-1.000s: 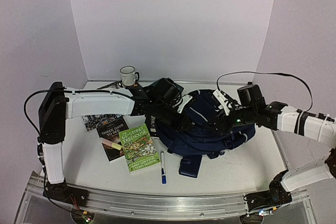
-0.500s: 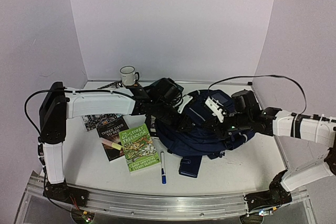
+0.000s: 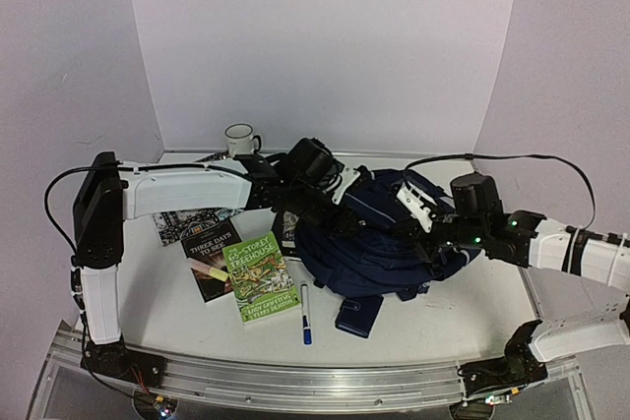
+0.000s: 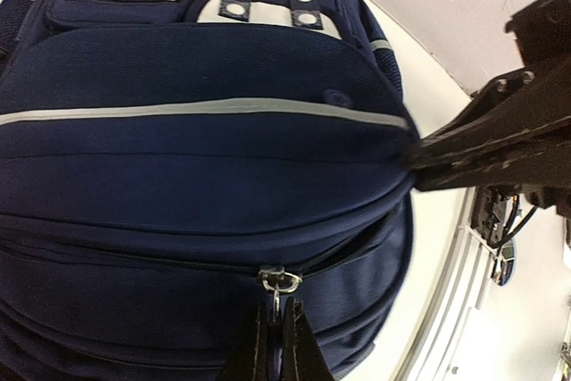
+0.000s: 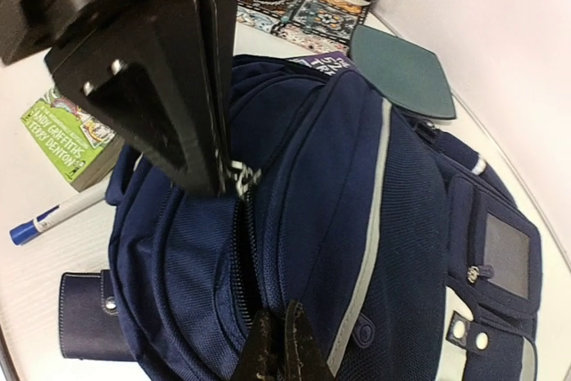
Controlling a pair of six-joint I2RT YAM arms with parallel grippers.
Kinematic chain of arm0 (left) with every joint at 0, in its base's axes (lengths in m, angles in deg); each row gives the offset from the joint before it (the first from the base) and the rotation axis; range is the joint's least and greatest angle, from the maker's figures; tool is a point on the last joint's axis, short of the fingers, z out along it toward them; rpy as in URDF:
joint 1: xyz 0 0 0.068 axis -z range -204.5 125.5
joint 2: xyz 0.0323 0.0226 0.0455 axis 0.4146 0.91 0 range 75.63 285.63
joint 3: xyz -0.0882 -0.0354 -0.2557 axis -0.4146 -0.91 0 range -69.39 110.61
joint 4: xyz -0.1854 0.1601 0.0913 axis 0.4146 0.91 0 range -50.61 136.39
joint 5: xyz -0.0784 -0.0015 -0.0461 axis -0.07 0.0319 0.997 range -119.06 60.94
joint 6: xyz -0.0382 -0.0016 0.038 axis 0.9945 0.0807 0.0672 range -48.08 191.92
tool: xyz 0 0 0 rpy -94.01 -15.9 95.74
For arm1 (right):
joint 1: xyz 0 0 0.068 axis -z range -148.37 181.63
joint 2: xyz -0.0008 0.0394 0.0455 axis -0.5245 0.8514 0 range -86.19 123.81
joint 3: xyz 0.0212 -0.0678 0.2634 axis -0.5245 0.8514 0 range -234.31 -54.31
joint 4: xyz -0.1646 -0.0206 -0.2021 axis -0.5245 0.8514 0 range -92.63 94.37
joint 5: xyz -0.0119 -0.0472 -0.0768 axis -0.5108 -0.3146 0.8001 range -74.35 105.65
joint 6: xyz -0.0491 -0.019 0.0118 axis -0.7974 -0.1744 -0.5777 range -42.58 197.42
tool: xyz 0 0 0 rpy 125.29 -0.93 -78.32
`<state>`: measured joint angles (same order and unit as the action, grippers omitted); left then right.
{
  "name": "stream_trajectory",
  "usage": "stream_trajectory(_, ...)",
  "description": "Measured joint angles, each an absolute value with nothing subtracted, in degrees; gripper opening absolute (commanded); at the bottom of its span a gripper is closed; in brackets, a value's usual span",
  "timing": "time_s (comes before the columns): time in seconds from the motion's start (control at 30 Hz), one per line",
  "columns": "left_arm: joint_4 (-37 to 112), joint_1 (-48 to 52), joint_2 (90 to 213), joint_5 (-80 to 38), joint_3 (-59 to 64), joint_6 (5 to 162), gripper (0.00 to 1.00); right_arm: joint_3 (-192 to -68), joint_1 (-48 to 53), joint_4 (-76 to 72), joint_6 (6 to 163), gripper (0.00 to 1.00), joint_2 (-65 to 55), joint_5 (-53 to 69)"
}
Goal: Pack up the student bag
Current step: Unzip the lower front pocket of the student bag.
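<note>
1. The right hand [image 5: 281, 345] has just closed. A second ago its fingers stood apart, short of the fabric. Now they are pressed together on a fold of the student bag [image 5: 357, 220], right beside the zip track that runs up from its tips.
2. The left hand [image 4: 277, 350] has not changed. Its fingers stay clamped on the zipper pull [image 4: 278, 280], which hangs directly ahead of its tips.
3. The bag lies on the counter [image 3: 443, 312] between the two hands, much where it was. The left hand meets it on one side and the right hand pinches the opposite side, so the two face each other across the top of the bag.
4. Judged from this, one hand now anchors the cloth while the other has the pull. That is the setup needed to draw the main zip open without dragging the whole bag along. How far the zip already stands open cannot be told; a dark gap shows just beside the pull.
5. The green book [image 3: 259, 277], the pen [image 3: 305, 314] and the small wallet [image 3: 356, 314] lie on the counter. All three are on the near side of the left hand, apart from both hands. Packing proper looks not yet begun, so opening the compartment is the step in hand.
6. Risk: the right hand's pinch is on loose cloth and may slip once the pull is tugged.
</note>
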<state>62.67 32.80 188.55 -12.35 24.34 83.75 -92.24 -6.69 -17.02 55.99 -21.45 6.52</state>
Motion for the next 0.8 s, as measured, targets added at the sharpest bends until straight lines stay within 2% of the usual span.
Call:
stream_trajectory(0.4,64.0,27.6,188.5,-16.0,23.7,79.1,0.00,-91.7,-6.3,-15.8,56.4,0.00,-24.2,14.7)
stream_trajectory(0.57,64.8,22.1,188.6,-16.6,22.8,78.4,0.00,-91.3,-0.3,-15.3,58.8,0.00,-26.1,16.9)
stream_trajectory(0.73,68.2,21.0,188.7,-16.3,23.3,78.2,0.00,-91.3,5.6,-13.0,60.9,0.00,-26.2,19.9)
stream_trajectory(0.8,70.3,20.1,189.3,-15.2,24.0,78.3,0.00,-91.4,6.8,-11.7,61.5,0.12,-26.1,18.9)
